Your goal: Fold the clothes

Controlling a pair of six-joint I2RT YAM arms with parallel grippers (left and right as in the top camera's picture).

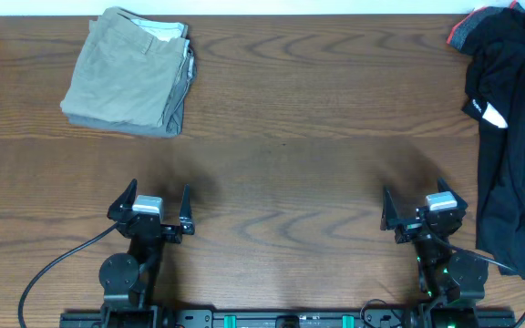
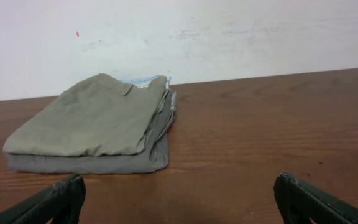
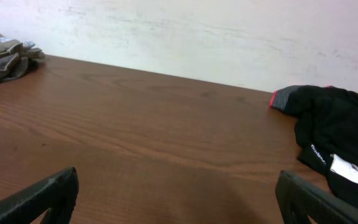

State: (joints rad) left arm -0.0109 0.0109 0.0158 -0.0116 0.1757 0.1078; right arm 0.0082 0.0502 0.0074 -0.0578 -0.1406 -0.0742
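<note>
A: Brown wood-grain table [image 1: 281,137], pale wall behind. The black leggings [image 1: 509,137] lie unfolded in a long crumpled strip along the right edge, with the red-and-grey waistband [image 1: 468,27] at the far end.
B: How near?
A: The right gripper [image 1: 422,208] sits just left of the strip's near end, not touching, jaws wide and empty. The left gripper [image 1: 156,202] is equally wide and well apart. Folded khaki trousers [image 1: 130,73] lie beyond it.

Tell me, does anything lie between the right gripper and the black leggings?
Nothing visible does. Only bare table separates the open right gripper from the leggings at its right. The folded trousers lie far off, on the left side.
</note>
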